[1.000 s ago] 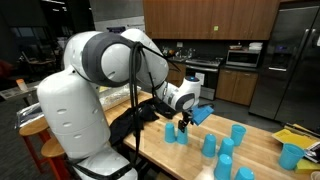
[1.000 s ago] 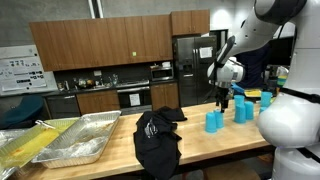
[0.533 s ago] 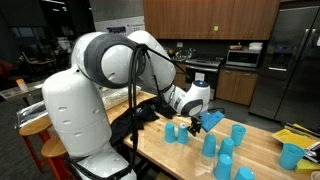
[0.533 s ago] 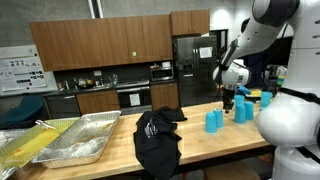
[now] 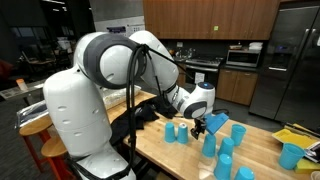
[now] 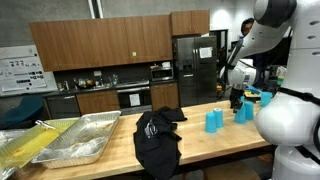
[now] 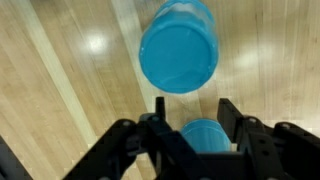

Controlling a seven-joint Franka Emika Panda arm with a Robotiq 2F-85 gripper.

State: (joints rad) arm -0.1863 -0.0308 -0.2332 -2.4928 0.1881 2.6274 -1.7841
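blue plastic cup (image 7: 205,137) beneath black tool (image 7: 194,112), second round cup (image 7: 178,48) just beyond; glossy wooden table (image 7: 60,80)

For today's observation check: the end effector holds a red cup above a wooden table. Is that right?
No: the cup beneath the end effector is blue, not red, as the wrist view shows. It is not held but standing on the wooden table.

Both exterior views stand well back, facing the long pale wooden table (image 5: 185,156) from different angles and sharing its upturned blue plastic cups (image 6: 213,121), one filling the close, downward-looking wrist view's twelve o'clock.
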